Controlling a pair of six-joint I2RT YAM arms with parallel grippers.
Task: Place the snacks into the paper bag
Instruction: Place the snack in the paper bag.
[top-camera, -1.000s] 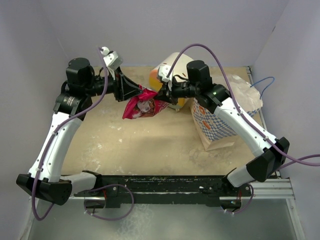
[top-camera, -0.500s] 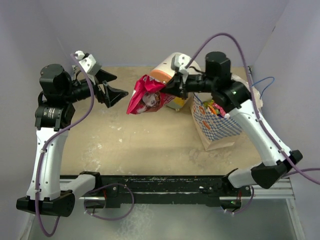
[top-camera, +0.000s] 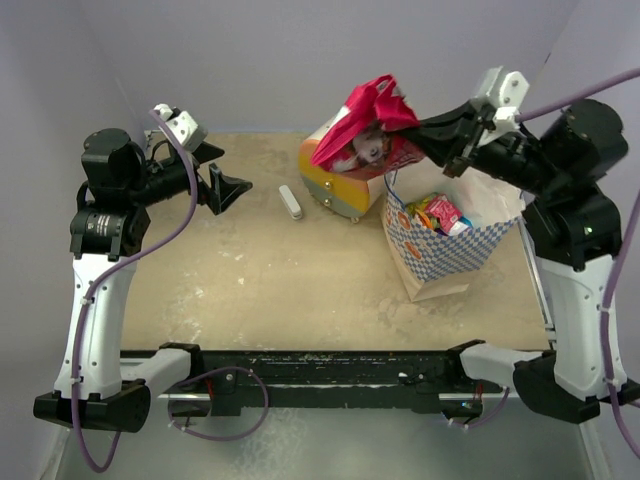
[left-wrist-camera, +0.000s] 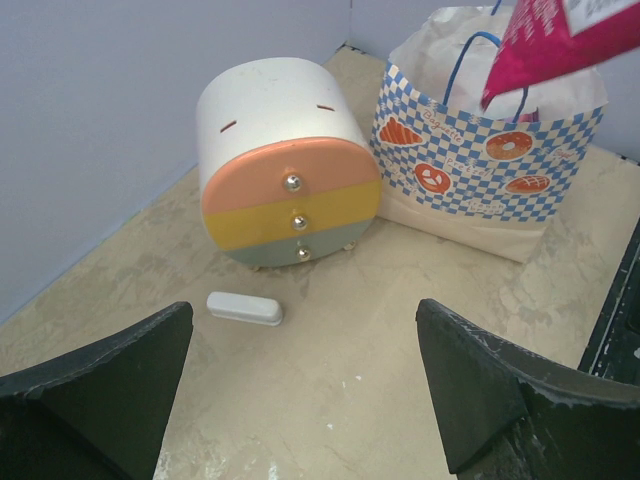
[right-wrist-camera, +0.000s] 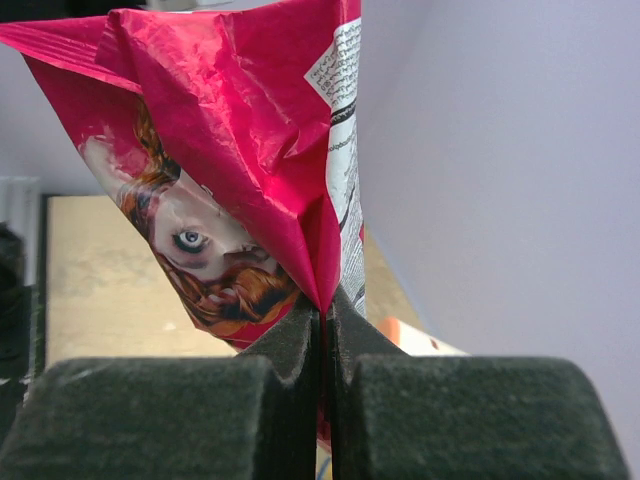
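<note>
A crumpled pink-red snack packet hangs in the air just left of the paper bag's open mouth. My right gripper is shut on its edge, the foil pinched between the pads. The tan paper bag, with a blue-white checkered band, stands open at the right. Several snacks lie inside it. The same packet's corner shows above the bag in the left wrist view. At the left, clear of everything, my left gripper stands wide open and holds nothing.
A cream round drawer unit with orange, yellow and grey drawer fronts lies just left of the bag. A small white stick lies on the table in front of it. Walls close in at the back and both sides.
My left gripper let go of the packet, opened wide and drew back to the left. The right arm carried the packet up and to the right, next to the bag's mouth.
</note>
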